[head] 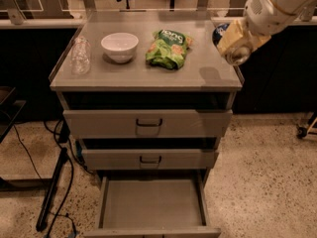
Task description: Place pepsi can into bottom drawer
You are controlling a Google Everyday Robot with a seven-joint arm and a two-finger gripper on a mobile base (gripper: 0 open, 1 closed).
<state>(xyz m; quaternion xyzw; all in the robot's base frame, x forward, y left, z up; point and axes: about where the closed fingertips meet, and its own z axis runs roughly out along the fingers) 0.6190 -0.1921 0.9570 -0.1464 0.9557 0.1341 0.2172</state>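
One gripper (237, 41) above rt edge of cabinet top (188, 76), clamped round pepsi can (221, 32); bottom drawer (151, 202) open

Quick count: one grey cabinet (148, 76) with three drawers, meaning two upper drawers (188, 123) plus one bottom drawer (151, 202). On top there's one white bowl (119, 46), one green chip bag (167, 48) and one clear plastic bottle (80, 56). One pepsi can (219, 32), clamped in the one gripper (233, 46) up over the cabinet's right edge.
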